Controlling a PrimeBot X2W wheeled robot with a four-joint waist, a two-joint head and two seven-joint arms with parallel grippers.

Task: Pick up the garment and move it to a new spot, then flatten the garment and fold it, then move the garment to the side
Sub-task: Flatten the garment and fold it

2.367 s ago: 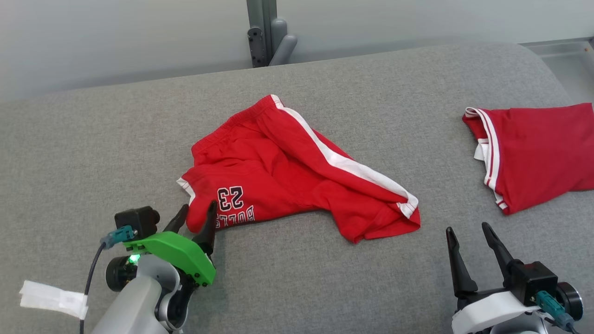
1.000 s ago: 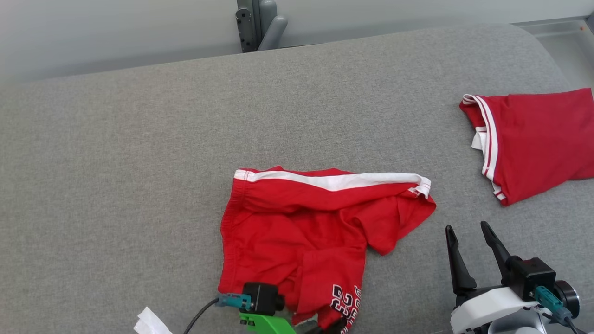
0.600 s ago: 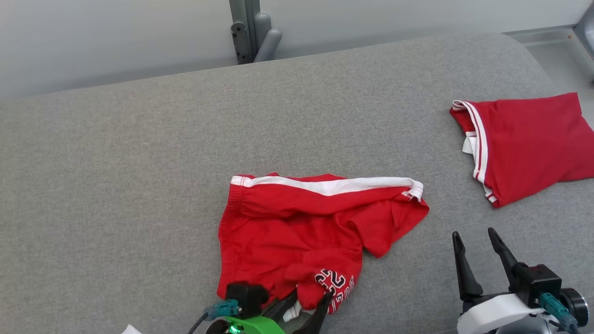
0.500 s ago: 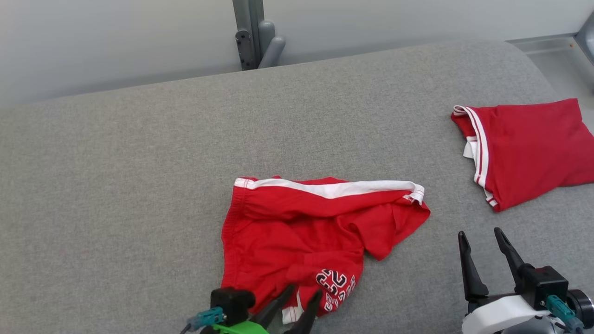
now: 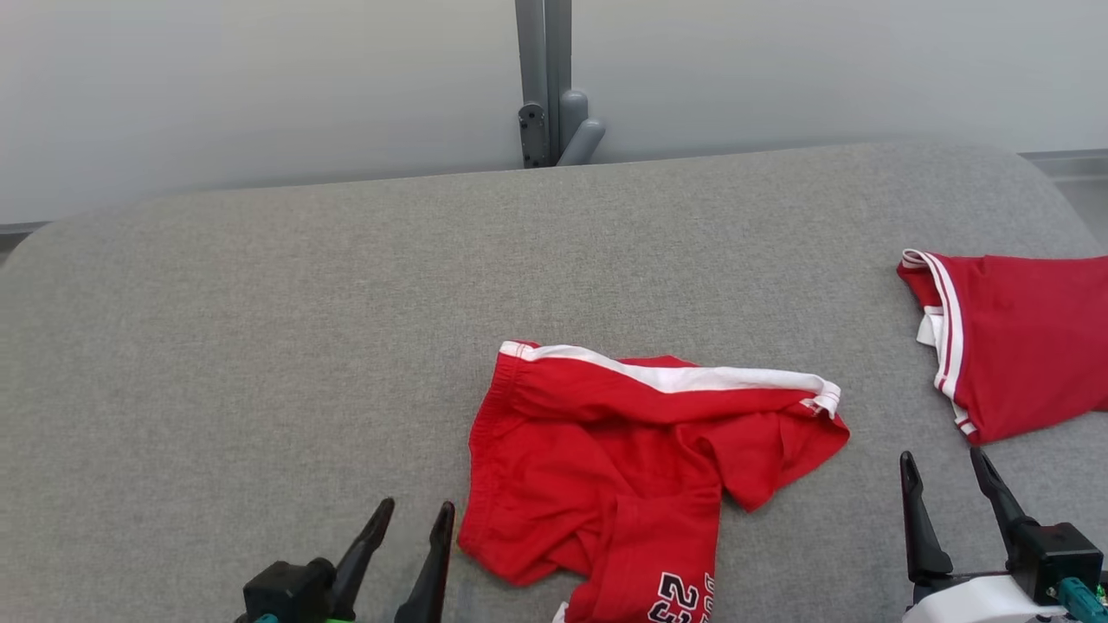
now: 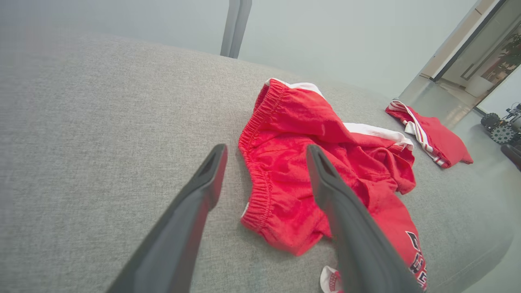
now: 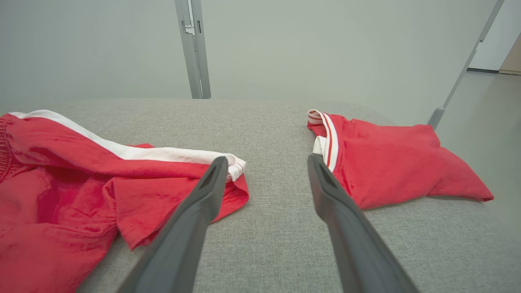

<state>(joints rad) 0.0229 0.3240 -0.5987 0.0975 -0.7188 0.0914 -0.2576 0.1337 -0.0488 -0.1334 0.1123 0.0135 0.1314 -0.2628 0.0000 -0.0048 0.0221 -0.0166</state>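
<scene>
The garment [image 5: 623,467] is a pair of red shorts with a white side stripe and a "23" print, lying rumpled near the front middle of the grey padded table [image 5: 260,329]. In the left wrist view the garment [image 6: 297,171] lies just ahead, its elastic waistband toward the fingers. My left gripper [image 5: 415,512] stands open just left of the waistband, holding nothing. The left gripper [image 6: 264,152] shows wide-apart fingers above bare padding. My right gripper [image 5: 943,459] is open at the lower right, empty, short of the garment's leg hem [image 7: 234,167].
A second red garment [image 5: 1021,337] with white trim lies folded at the table's right edge, also the red folded piece [image 7: 386,158] ahead of the right fingers. A grey post [image 5: 545,86] stands behind the table. Bare grey padding stretches across the left half.
My left gripper dragged the shorts toward the front, then opened and let go of them; it now stands left of the waistband. The head camera has shifted. The right gripper stayed open.
</scene>
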